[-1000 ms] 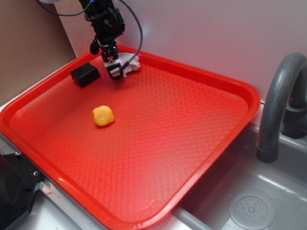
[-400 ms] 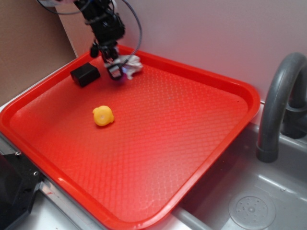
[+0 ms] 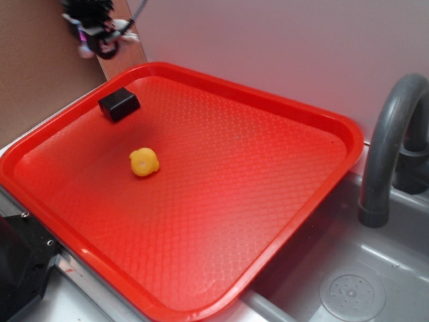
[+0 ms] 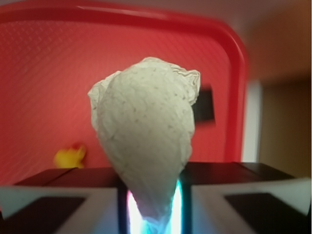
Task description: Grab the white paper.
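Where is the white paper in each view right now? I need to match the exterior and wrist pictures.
Exterior: the white paper is only a small pale scrap at the top left, in the raised tool, above and outside the red tray's far corner.
Wrist: the white paper fills the centre, pinched at its lower end between the tool's pads.
Shared landmark: the black block on the tray; the yellow toy also shows in both.
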Controlling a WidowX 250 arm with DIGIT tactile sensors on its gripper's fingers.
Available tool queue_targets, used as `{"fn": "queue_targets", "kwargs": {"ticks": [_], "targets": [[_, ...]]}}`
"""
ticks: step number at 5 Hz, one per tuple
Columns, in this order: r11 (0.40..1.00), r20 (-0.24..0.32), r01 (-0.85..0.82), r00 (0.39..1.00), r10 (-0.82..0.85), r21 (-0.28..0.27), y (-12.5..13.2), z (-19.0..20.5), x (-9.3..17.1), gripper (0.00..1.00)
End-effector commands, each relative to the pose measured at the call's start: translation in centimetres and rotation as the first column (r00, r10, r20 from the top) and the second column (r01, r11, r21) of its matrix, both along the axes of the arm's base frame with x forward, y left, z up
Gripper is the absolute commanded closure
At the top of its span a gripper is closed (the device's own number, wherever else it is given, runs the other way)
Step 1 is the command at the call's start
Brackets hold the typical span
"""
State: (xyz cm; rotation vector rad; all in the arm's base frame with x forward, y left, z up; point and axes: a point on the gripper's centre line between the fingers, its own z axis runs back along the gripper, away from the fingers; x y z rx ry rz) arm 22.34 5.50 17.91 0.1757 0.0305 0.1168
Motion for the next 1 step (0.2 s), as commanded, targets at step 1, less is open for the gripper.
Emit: {"fn": "queue_targets", "kwargs": {"ticks": [1], "targets": [[0.982,0.089,-0.095,0.990,0.110,-0.165,-4.49,7.71,-1.71,1.00]]}}
